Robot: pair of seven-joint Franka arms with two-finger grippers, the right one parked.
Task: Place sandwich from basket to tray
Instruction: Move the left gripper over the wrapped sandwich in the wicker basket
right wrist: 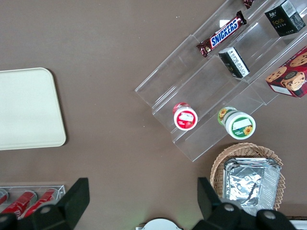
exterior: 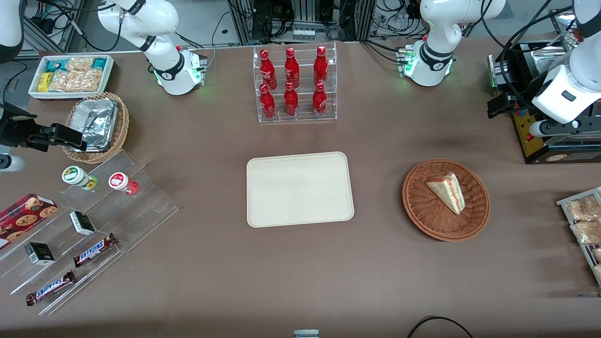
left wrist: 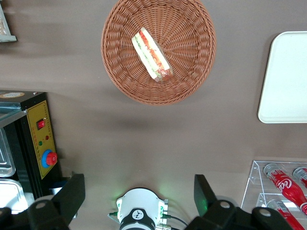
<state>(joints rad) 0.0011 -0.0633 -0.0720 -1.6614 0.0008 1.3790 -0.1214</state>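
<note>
The sandwich point(exterior: 447, 191) is a pale wedge with red and green filling. It lies in the round reddish-brown basket point(exterior: 420, 213) toward the working arm's end of the table. The cream tray point(exterior: 299, 188) lies flat mid-table, beside the basket, with nothing on it. My left gripper point(exterior: 494, 107) hangs high over the table, farther from the front camera than the basket and well apart from it. In the left wrist view its black fingers point(left wrist: 72, 191) stand wide apart with nothing between them, and the sandwich point(left wrist: 152, 54), basket point(left wrist: 189, 72) and tray point(left wrist: 285, 76) all show.
A black box with a yellow button panel point(exterior: 530, 136) stands beside the gripper. A clear rack of red bottles point(exterior: 295, 84) stands farther back than the tray. A wire tray of snack bags point(exterior: 582, 220) sits at the working arm's table edge. Acrylic shelves with snacks point(exterior: 94, 220) lie toward the parked arm's end.
</note>
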